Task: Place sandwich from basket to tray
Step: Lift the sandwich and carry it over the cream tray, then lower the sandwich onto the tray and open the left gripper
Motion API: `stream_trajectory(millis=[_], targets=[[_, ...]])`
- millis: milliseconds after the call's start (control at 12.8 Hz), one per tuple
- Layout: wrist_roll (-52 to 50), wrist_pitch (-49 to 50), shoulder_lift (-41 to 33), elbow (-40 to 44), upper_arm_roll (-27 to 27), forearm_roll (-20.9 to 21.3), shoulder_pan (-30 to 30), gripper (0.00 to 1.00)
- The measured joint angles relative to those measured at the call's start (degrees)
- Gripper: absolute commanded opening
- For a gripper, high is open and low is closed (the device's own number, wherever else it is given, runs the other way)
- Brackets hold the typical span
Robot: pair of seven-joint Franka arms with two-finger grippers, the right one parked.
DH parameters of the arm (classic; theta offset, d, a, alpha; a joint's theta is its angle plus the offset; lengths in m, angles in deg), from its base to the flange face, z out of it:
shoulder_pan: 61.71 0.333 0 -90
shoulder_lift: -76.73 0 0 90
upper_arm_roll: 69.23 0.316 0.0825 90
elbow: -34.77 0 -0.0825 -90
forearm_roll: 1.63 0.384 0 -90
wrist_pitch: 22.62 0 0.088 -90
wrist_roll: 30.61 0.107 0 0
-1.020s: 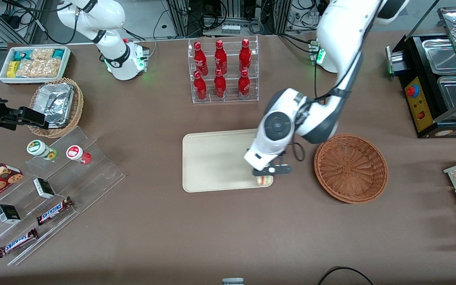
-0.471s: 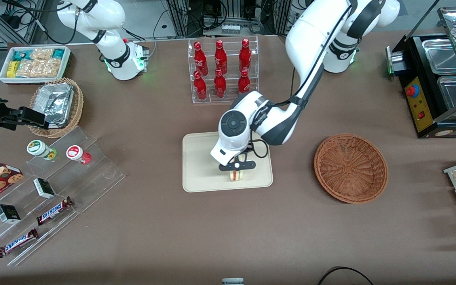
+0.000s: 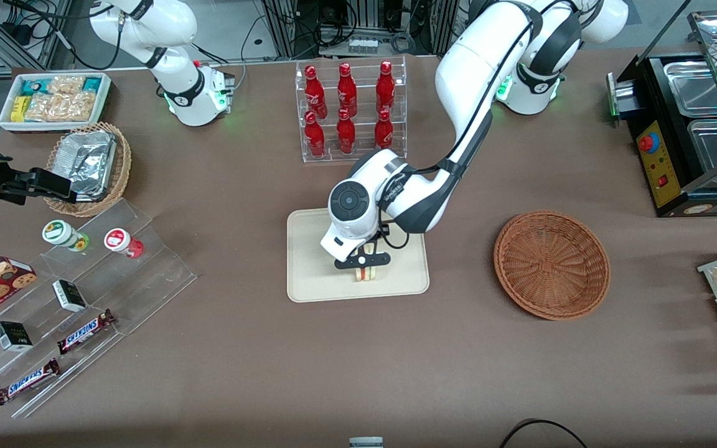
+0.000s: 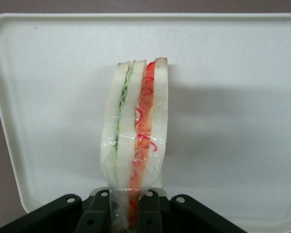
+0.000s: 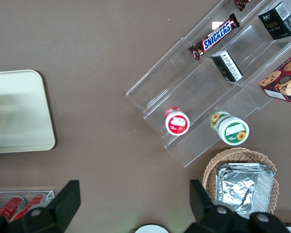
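Gripper (image 3: 362, 266) clamped on the sandwich (image 4: 135, 131), fingers (image 4: 147, 213) pinching the wedge's narrow end, cut edge with green and red filling showing. Sandwich is over the tray (image 3: 309, 274), near its edge closest to the front camera; contact with the tray surface can't be told. Basket (image 3: 551, 264) sits empty on the brown table (image 3: 358, 361), toward the working arm's end. Rack of red bottles (image 3: 349, 109) farther from the camera. Since half a second ago, gripper and sandwich have shifted slightly further over the tray, away from the basket.
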Motion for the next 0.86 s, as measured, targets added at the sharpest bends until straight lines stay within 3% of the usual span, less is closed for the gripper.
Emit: stream_trajectory(millis=[706,784,863], targets=[[-4.1,0.0,0.9,0.1,0.1,0.0,-0.1,0.02],[-4.1,0.0,1.1,0.1,0.1,0.0,-0.2,0.17],[-4.1,-0.2,1.4,0.1,0.1,0.0,-0.2,0.38]])
